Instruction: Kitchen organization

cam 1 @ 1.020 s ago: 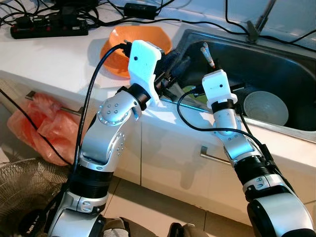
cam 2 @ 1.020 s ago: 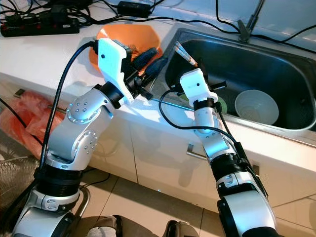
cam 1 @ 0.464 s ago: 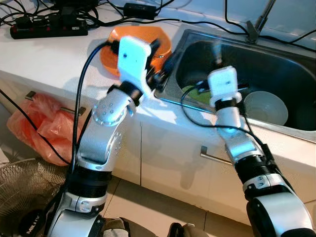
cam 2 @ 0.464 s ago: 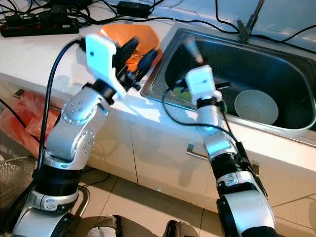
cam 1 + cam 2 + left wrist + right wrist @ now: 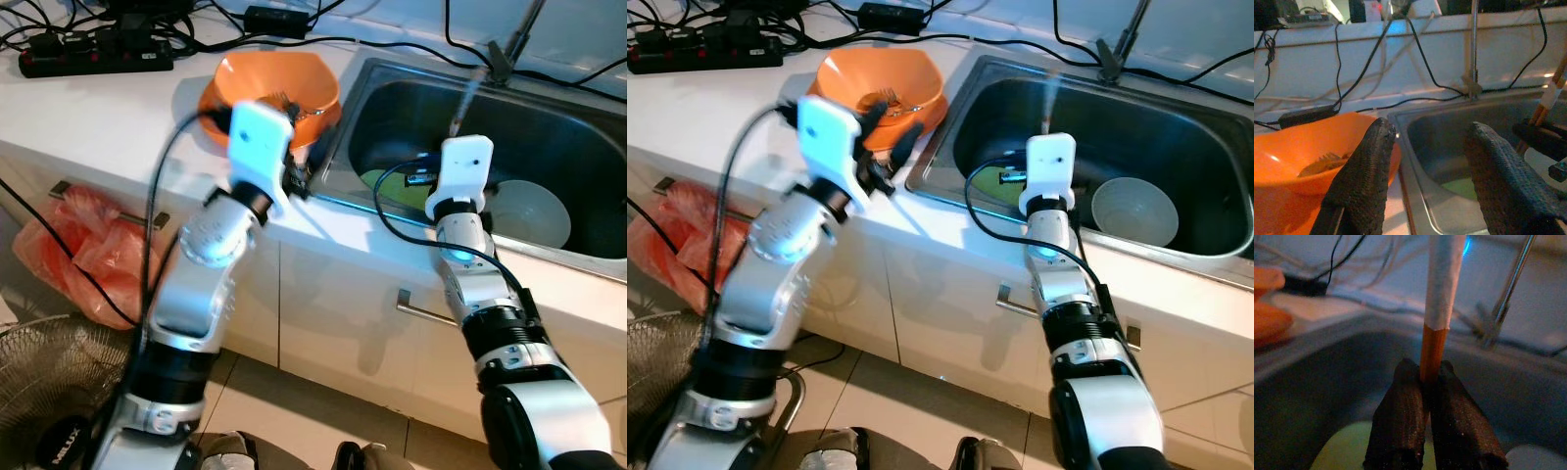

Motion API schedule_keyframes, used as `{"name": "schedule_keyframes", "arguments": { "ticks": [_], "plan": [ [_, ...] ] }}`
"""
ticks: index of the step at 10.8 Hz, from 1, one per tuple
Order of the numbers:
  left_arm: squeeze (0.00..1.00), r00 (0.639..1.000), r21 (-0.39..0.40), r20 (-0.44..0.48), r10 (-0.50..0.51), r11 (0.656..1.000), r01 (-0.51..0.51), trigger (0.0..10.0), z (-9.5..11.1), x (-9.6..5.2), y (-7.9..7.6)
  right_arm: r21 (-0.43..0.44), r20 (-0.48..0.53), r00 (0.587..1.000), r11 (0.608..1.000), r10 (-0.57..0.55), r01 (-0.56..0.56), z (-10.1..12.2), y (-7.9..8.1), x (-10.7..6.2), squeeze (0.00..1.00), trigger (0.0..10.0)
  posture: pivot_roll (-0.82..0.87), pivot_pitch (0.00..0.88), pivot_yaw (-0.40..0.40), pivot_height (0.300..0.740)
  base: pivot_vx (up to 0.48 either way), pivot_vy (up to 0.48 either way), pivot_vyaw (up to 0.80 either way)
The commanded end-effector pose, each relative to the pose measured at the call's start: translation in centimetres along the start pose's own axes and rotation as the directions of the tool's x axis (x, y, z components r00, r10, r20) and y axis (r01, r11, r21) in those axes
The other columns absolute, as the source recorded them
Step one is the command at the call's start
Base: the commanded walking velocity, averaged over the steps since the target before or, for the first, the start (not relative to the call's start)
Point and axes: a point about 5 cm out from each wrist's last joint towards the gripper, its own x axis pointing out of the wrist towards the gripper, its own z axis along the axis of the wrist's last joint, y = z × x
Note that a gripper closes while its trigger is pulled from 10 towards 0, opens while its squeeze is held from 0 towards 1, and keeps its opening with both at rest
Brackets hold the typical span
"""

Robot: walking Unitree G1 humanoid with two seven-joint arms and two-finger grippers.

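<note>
Over the sink [image 5: 588, 147], I have the right gripper [image 5: 1431, 382] pinched on a pair of chopsticks [image 5: 1441, 293], gripped low so most of their length stands up above the fingers, while the left gripper [image 5: 1425, 161] sits spread and empty by the orange bowl [image 5: 269, 83] on the counter. With so little of the sticks inside that pinch, I judge a quick wrist turn could let them pivot or slip and drop into the basin beside the white bowl [image 5: 529, 211] and green plate [image 5: 387, 186]. The long free end could also knock the faucet [image 5: 509, 44] if I swing it that way.

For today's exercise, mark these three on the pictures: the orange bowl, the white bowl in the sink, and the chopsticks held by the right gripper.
orange bowl [image 5: 257, 78], left eye view, inner wall.
white bowl [image 5: 1134, 211], right eye view, inside surface.
chopsticks [image 5: 1433, 350], right wrist view, bare wooden shaft above the fingers.
</note>
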Motion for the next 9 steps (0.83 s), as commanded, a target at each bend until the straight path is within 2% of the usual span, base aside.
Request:
{"name": "schedule_keyframes", "arguments": {
  "ticks": [1,6,8,9],
  "plan": [
    [0.00,1.000,0.011,-0.019,-0.006,1.000,0.007,10.0,-0.6,-0.1,-0.5,0.049,-0.060,0.998,0.999,-0.005,0.008,-0.4,-0.4,0.3,0.00,10.0,0.13,0.125,-0.054,0.740,0.000,0.000,0.00],
    [0.00,0.996,0.077,-0.070,-0.056,0.995,0.062,10.0,-1.9,-0.3,-1.8,0.107,-0.155,0.987,0.994,0.042,-0.025,-1.0,0.0,0.5,0.00,10.0,0.12,0.103,-0.052,0.740,0.000,0.000,0.00],
    [0.00,0.994,0.099,-0.087,-0.070,0.992,0.079,10.0,-2.3,-0.4,-2.2,0.096,-0.171,0.983,0.994,0.067,-0.051,-1.0,0.3,0.6,0.00,10.0,0.12,0.096,-0.054,0.740,0.000,0.000,0.00],
    [0.00,0.993,0.109,-0.090,-0.073,0.991,0.083,10.0,-2.4,-0.4,-2.3,0.102,-0.169,0.982,0.993,0.081,-0.064,-0.9,0.4,0.7,0.51,10.0,0.12,0.093,-0.055,0.740,0.000,0.000,0.00]
  ]
}}
